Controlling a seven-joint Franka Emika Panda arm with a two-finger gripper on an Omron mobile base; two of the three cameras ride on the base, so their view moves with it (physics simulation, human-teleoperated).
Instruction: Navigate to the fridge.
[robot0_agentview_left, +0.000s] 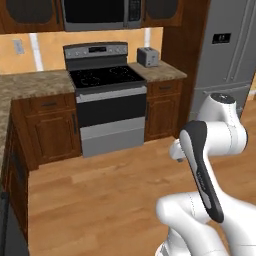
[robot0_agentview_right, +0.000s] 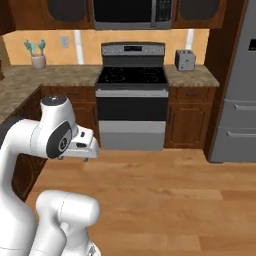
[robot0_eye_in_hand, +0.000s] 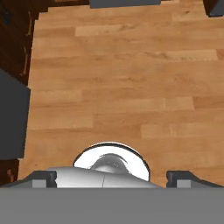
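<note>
Stood at the far right of the scene: the fridge (robot0_agentview_left: 227, 50), tall and grey, cut off by the right edge in both base views. Showed long vertical door handles and a small black control panel (robot0_agentview_left: 221, 38) in the left base view; showed two bottom drawers with horizontal handles (robot0_agentview_right: 239, 120) in the right base view. Separated from the stove (robot0_agentview_right: 132, 95) by a run of brown cabinet (robot0_agentview_right: 186, 120) and a tall brown side panel. Faced straight ahead: the stove, silver and black, with a dark cooktop and oven door, a microwave (robot0_agentview_right: 131, 11) hung above it. Rested on the tabletop (robot0_agentview_right: 195, 76) just right of the stove, between stove and fridge: a silver toaster (robot0_agentview_right: 185, 60). Sat far left on the tabletop, against the tan wall: a small pot with a teal cactus-like plant. Spread across the near ground: a bare wooden floor (robot0_agentview_right: 165, 200), right up to the fridge's base. Folded over the base: the white arm (robot0_agentview_left: 210, 160), hand pointed down at the floor planks. Spread wide and released: the fingers (robot0_eye_in_hand: 43, 178), tips at the two lower corners of the hand view, the gripper (robot0_eye_in_hand: 111, 179) holding nothing.
</note>
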